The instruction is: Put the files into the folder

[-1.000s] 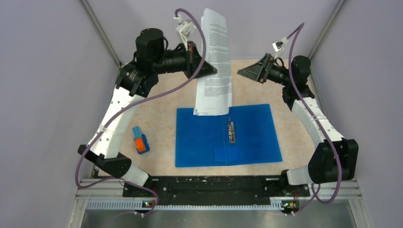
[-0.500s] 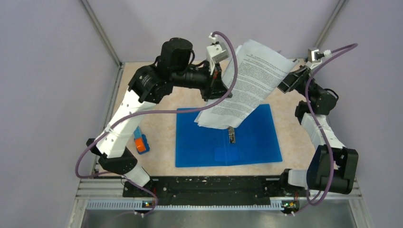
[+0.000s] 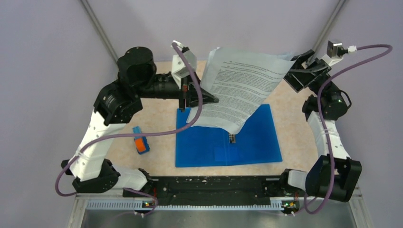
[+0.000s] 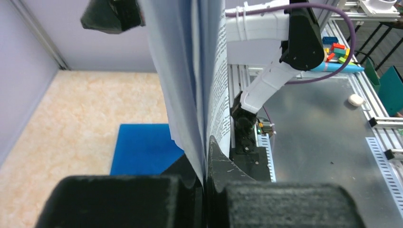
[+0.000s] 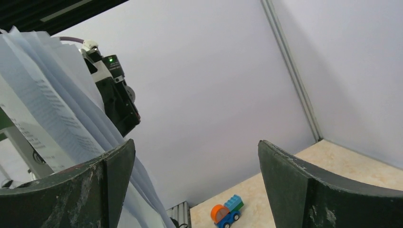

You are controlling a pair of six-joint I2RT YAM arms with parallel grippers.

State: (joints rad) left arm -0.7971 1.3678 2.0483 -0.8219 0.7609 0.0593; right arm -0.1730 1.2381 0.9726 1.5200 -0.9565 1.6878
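Left gripper (image 3: 211,100): black jaws pressed together on one edge of the files (image 3: 240,88), thin white printed sheets held aloft and bowing above the flat, glossy blue folder (image 3: 259,137). Right gripper (image 5: 195,185): curved jaws spread wide, one finger just beside the sheets' fanned edges.

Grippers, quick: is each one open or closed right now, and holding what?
Left gripper: closed, pinching the files.
Right gripper: wide open, gripping nothing.
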